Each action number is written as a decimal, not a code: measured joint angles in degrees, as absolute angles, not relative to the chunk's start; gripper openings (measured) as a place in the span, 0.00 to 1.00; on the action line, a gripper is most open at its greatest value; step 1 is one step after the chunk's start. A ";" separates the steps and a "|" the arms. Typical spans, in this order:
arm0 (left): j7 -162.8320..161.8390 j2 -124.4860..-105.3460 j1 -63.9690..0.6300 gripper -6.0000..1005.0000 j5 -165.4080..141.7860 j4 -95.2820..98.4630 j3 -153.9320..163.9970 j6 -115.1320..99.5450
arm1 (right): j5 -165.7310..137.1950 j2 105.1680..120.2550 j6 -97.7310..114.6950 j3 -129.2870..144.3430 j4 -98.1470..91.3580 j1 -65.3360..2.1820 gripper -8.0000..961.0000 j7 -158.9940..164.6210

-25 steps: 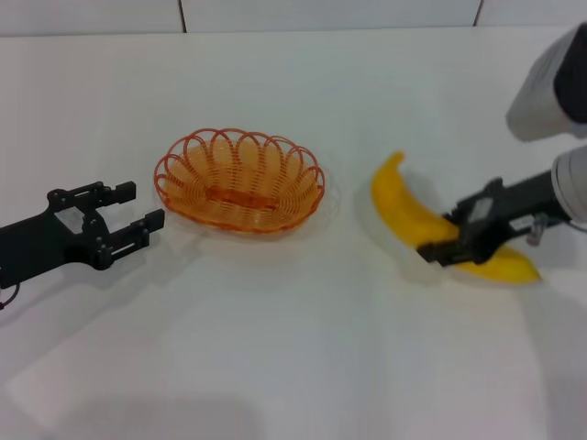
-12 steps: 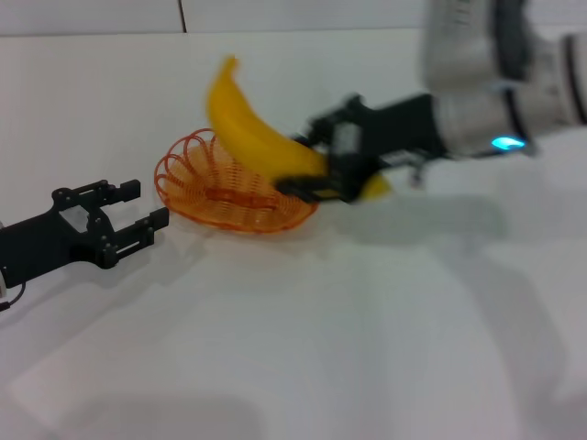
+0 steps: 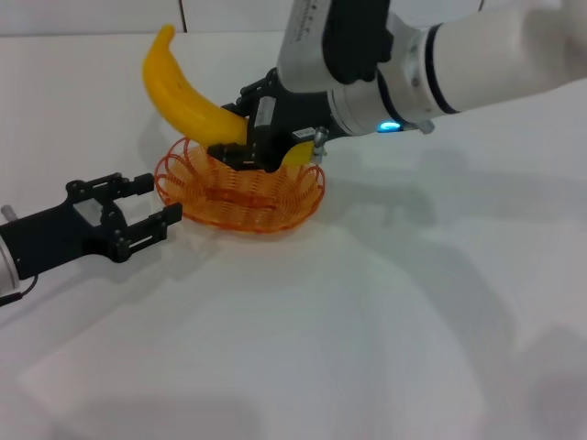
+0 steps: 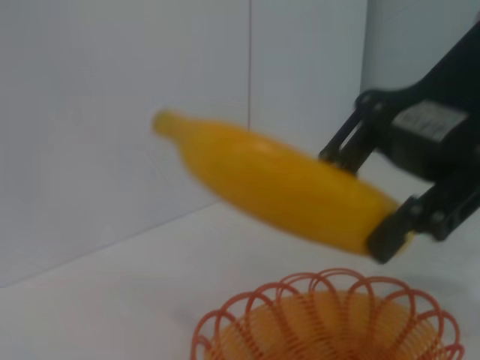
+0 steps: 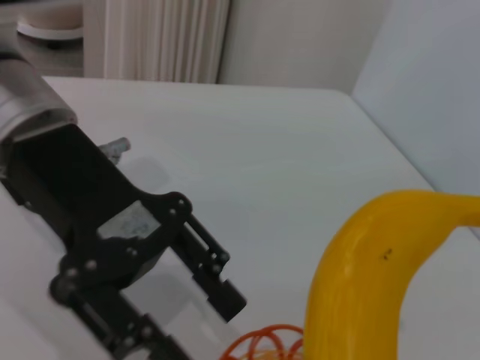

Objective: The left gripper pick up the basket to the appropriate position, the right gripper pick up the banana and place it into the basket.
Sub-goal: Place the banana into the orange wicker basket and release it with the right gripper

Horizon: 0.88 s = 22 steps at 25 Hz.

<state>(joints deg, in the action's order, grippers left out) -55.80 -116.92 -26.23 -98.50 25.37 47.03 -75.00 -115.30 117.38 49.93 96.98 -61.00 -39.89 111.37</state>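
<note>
The orange basket [image 3: 275, 218] sits on the white table, left of centre. My right gripper [image 3: 237, 139] is shut on the yellow banana [image 3: 183, 99] and holds it tilted in the air over the basket's far left part, one tip pointing up and left. My left gripper [image 3: 158, 200] is open and empty, low over the table just left of the basket's rim, not touching it. The left wrist view shows the banana [image 4: 277, 180] in the right gripper [image 4: 409, 217] above the basket [image 4: 330, 319]. The right wrist view shows the banana [image 5: 360, 277], the left gripper [image 5: 191, 322] and a bit of basket rim [image 5: 262, 341].
The white table [image 3: 321, 348] stretches wide in front and to the right of the basket. A white wall [image 3: 101, 14] stands behind the table's far edge. The right arm [image 3: 459, 64] reaches across above the table's far right.
The right gripper has carried the banana from the right side up and left, over the basket. The left gripper has edged closer to the basket's rim.
</note>
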 joint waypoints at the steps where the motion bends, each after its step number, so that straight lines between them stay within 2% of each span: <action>1: -55.76 -116.93 -26.52 0.59 -98.49 25.22 47.02 -75.02 | -115.30 117.41 49.24 97.39 -59.68 -40.70 0.50 111.40; 6: -55.73 -116.95 -26.80 0.59 -98.51 25.14 47.02 -75.08 | -115.30 117.49 46.67 100.36 -53.88 -44.81 0.50 112.98; 12: -55.72 -116.98 -26.72 0.59 -98.50 25.14 47.02 -75.15 | -115.54 117.42 46.03 100.97 -52.38 -45.25 0.50 113.50; 22: -55.72 -116.98 -26.42 0.59 -98.50 25.13 47.11 -75.15 | -115.59 117.24 46.51 100.89 -51.45 -44.95 0.63 113.65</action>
